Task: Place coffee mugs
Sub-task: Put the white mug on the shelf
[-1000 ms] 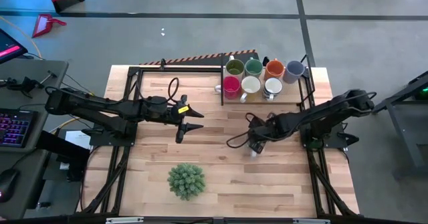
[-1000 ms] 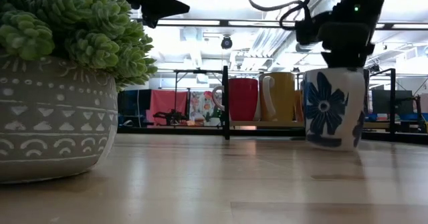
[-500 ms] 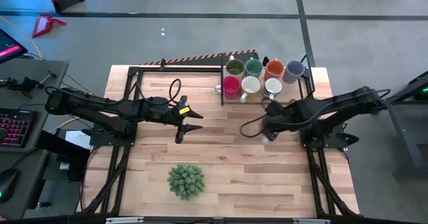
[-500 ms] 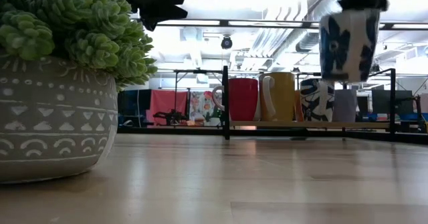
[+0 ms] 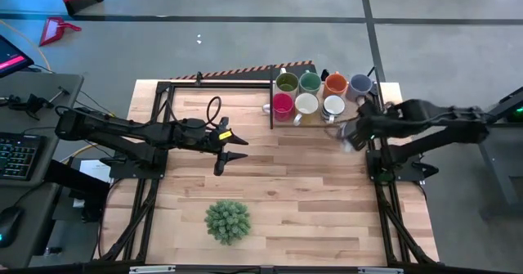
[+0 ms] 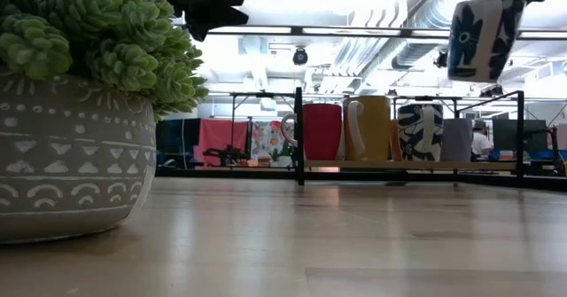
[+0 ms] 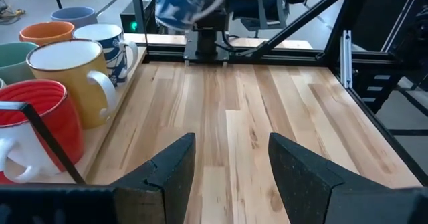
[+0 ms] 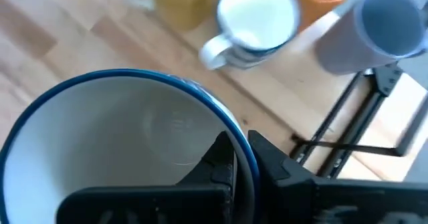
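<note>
**Blue-flowered mug held in the air beside the tray**

Over the right edge of the tabletop (image 5: 270, 184), I have the right gripper (image 8: 242, 158) pinched on the rim of a white mug with blue flowers (image 6: 483, 36), one finger inside and one outside the wall. In the low view the mug hangs high above the wood, tilted a little, clear of everything under it. From above it sits just in front of the tray's right end at the far side of the tabletop, near the black frame post.

On the tray I count seven mugs in two rows. The far row holds the olive green mug (image 5: 286, 83), the teal mug (image 5: 309, 82), the orange mug (image 5: 336, 83) and the blue-grey mug (image 5: 359, 85). The near row holds the red mug (image 5: 283, 104), a yellow mug (image 5: 306, 104) and a white mug with blue print (image 5: 333, 105). All stand upright, packed close together.

My left gripper (image 7: 231, 158) waits over the middle-left of the tabletop, fingers partly open with nothing between them, pointing towards the tray. A spiky green potted plant (image 5: 226, 221) stands near the front edge, well apart from both arms.
</note>
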You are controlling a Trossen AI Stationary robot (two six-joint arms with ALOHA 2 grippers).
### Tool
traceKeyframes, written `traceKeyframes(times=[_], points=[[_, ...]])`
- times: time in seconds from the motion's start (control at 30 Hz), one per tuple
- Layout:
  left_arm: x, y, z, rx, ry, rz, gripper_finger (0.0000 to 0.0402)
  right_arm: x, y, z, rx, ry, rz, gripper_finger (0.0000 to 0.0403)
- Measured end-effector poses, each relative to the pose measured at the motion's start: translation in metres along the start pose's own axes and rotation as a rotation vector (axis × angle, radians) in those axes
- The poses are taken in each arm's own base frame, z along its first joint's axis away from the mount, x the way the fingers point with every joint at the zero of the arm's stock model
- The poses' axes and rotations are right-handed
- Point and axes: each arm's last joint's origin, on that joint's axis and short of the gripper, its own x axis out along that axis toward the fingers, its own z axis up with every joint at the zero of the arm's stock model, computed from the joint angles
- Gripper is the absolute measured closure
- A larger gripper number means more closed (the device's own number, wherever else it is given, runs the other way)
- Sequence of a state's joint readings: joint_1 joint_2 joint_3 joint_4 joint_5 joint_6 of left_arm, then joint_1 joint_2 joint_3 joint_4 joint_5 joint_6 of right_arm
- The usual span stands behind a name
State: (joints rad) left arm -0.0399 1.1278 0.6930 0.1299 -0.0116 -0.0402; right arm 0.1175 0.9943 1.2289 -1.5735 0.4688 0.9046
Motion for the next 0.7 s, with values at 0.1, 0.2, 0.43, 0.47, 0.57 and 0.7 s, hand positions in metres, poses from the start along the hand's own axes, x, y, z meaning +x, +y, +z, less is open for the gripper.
traceKeyframes(times=[0.1, 0.2, 0.43, 0.47, 0.57, 0.7], points=[[0.000, 0.000, 0.000, 0.000, -0.004, 0.000, 0.0222, -0.003, -0.017, 0.001, 0.041, -0.029, -0.009, 0.0403], [0.000, 0.000, 0.001, -0.001, -0.005, 0.000, 0.0222, -0.004, -0.029, 0.003, 0.075, -0.040, -0.030, 0.0403], [0.000, 0.000, 0.001, -0.010, -0.005, 0.000, 0.0222, 0.000, -0.051, 0.009, 0.206, -0.007, -0.098, 0.0403], [0.000, 0.000, 0.001, -0.010, -0.005, 0.000, 0.0222, 0.001, -0.053, 0.010, 0.226, 0.004, -0.104, 0.0403], [0.000, 0.000, 0.001, -0.010, -0.005, 0.000, 0.0222, 0.006, -0.057, 0.014, 0.280, 0.036, -0.128, 0.0403], [0.000, 0.000, 0.001, -0.009, -0.005, 0.000, 0.0222, 0.014, -0.062, 0.022, 0.347, 0.077, -0.177, 0.0403]])
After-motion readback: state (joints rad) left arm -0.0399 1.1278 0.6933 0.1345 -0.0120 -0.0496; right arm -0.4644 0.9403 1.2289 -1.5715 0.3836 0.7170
